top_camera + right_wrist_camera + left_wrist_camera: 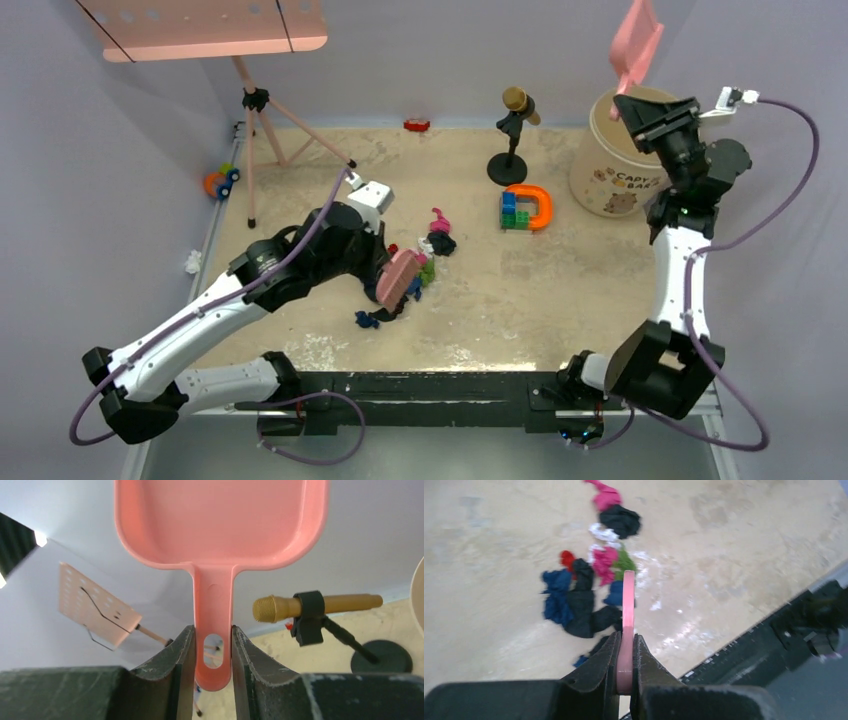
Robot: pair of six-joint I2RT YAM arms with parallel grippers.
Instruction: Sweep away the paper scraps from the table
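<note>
Left pincer (pixel 626 645) was clamped on a thin pink brush (pixel 628 600), paper scraps (pixel 584 595) lay bunched on the worktop (pixel 499 540) just beyond its tips and leftward, right pincer (pixel 213 640) gripped the pink dustpan (pixel 220 525) by its handle, pan upright above.

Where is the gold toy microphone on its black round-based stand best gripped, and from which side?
Grip the thin black pole below the clip, fingers level, coming from the open left side: it stands upright and slim enough to pinch. The gold microphone lies tilted in its clip and might slip out; the cream tub crowds the right.
</note>
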